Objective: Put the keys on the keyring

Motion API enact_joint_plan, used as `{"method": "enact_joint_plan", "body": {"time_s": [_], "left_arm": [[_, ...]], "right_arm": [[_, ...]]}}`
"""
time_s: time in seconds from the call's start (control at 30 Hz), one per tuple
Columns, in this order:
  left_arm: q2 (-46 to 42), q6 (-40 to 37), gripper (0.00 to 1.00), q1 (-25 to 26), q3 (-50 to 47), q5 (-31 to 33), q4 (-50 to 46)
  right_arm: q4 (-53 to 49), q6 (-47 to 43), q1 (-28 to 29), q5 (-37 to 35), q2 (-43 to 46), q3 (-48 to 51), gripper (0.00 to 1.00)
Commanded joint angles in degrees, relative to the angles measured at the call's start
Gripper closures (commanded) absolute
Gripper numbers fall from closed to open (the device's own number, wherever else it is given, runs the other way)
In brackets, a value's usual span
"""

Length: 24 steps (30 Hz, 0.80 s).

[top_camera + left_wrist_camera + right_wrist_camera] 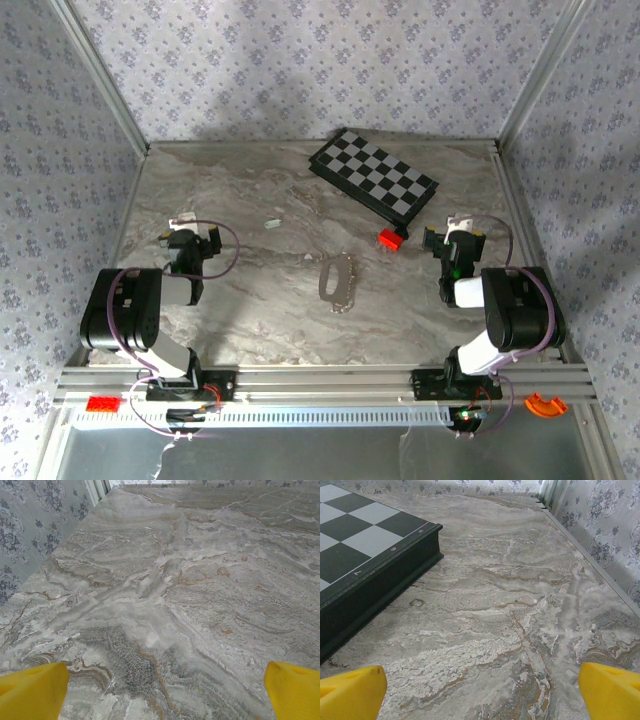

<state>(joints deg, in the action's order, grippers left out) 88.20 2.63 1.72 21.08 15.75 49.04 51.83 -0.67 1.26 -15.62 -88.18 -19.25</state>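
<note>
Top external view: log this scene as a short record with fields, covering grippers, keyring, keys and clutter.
left gripper: open, empty, over the table
right gripper: open, empty, near the chessboard edge
keyring: flat on the table, between the two grippers, touched by neither
keys: small metal pieces at the ring; too small to tell if threaded
mint-green piece: lying alone, left of and beyond the ring
red block: beside the chessboard's near corner
orange piece: on the front rail, right side
</note>
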Motion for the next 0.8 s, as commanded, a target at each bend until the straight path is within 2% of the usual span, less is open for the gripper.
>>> {"method": "enact_joint_plan", "body": {"time_s": [0.0,0.13,0.2,0.33,0.5,0.67,0.77], "left_arm": [[-0.21,0.73,0.0,-0.23,1.42,-1.07,0.09],[-0.68,0.59,0.0,-0.29,1.97,-1.2,-0.78],[-3.09,0.36,0.0,-0.25,3.89,-1.85,-6.42],[-8.38,0.58,0.0,-0.31,5.03,-1.71,-13.88],[-17.89,2.33,0.0,-0.26,5.91,-4.77,-24.5],[-28.83,8.7,0.0,0.82,7.48,-8.77,-38.93],[-33.42,13.09,0.0,2.19,8.54,-9.29,-46.63]], "right_arm": [[-0.59,0.97,-0.2,-0.69,0.03,-1.11,0.0],[0.44,0.76,0.22,-2.37,1.11,-0.32,0.0],[0.11,-0.52,0.48,0.34,2.7,0.1,0.0],[-11.03,-3.14,5.31,-4.68,8.96,-4.07,0.01],[-17.11,-4.69,10.57,-10.74,16.13,-5.42,0.01],[-39.24,5.7,13.26,-14.43,25.38,-11.76,0.0],[-58.3,14.28,13.26,-13.51,28.0,-18.48,0.0]]}}
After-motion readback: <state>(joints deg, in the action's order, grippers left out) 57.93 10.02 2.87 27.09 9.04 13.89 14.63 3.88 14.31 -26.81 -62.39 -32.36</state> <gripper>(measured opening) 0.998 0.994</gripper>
